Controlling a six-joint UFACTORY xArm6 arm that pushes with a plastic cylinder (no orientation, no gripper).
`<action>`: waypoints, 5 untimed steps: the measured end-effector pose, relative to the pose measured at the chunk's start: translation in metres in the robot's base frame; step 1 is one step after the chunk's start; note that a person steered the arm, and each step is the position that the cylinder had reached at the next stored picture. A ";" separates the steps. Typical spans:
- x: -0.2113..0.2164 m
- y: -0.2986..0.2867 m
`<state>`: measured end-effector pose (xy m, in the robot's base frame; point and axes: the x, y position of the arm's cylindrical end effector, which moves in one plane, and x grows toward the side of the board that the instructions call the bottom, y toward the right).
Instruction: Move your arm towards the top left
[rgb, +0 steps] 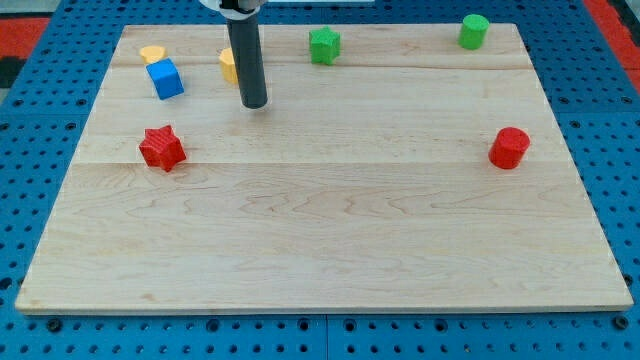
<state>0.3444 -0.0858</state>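
Note:
My tip (255, 103) rests on the wooden board (320, 230) in its upper left part. The rod rises in front of a yellow block (228, 64) and hides most of it, and hides the blue block behind it fully. A blue cube (165, 78) lies to the tip's left, with a yellow block (152, 54) just above it. A red star block (161, 148) lies lower left of the tip.
A green star-like block (324, 44) sits near the top edge, right of the rod. A green cylinder (474, 30) is at the top right. A red cylinder (509, 147) is near the right edge. Blue pegboard (40, 120) surrounds the board.

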 end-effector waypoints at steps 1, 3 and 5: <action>0.000 -0.008; -0.021 -0.032; -0.037 -0.080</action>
<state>0.3072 -0.1656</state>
